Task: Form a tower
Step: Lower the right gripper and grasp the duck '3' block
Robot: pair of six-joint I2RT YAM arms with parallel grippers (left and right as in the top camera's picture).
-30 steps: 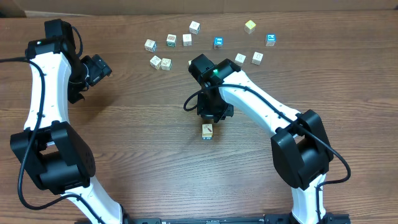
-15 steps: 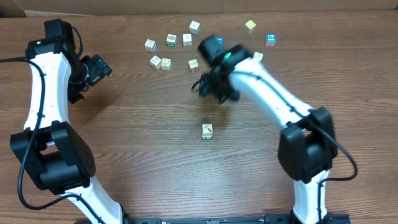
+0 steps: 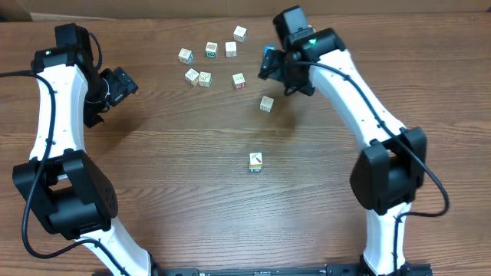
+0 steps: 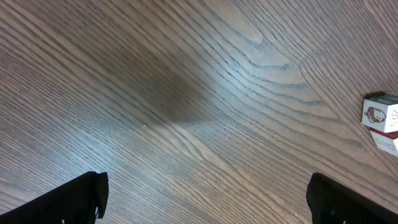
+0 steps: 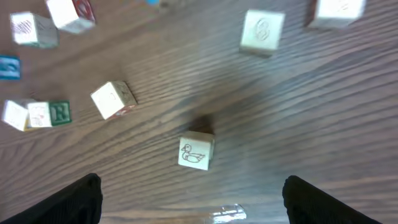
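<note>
Overhead: one tower (image 3: 255,162); nine loose cubes (image 3: 266,103) showing; left hand (image 4: 205,190), right hand (image 5: 191,190) apart.

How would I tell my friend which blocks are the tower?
Start at the wooden table. The loose cubes lie scattered along its far side. The tower stands by itself near the middle, further toward the front than any of them, and it alone is a little pile, not one cube.

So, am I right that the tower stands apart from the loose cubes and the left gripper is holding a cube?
Not quite: the left gripper holds nothing; the left wrist view shows its jaws open and empty. The tower does stand apart from the loose cubes.
</note>
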